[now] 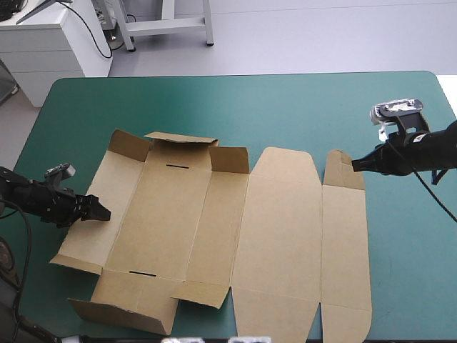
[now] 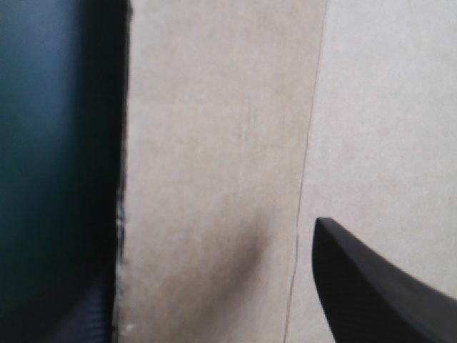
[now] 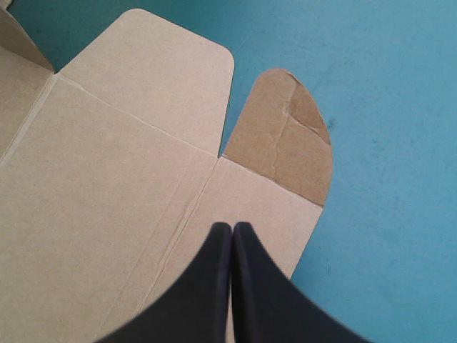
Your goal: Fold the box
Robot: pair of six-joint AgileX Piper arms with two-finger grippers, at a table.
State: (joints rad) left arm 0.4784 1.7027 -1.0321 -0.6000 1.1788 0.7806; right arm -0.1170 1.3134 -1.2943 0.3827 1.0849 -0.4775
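The brown box (image 1: 214, 236) lies spread open on the teal-green cover, its left part with low walls and corner flaps partly raised. My left gripper (image 1: 98, 211) is at the box's left wall. In the left wrist view this gripper (image 2: 211, 257) is open, one black finger (image 2: 385, 293) over the board (image 2: 214, 143) and the other dim beside the wall's edge. My right gripper (image 1: 355, 164) hovers at the far end of the narrow right-hand strip, by its creased rounded tab (image 1: 343, 170). Its fingers (image 3: 232, 227) are shut in one point above the strip, just short of the tab (image 3: 285, 143).
Teal-green cover (image 1: 285, 107) shows between the box and the table's far edge, and a band of it (image 1: 407, 271) runs along the box's right side. The box's near flaps reach close to the table's front edge.
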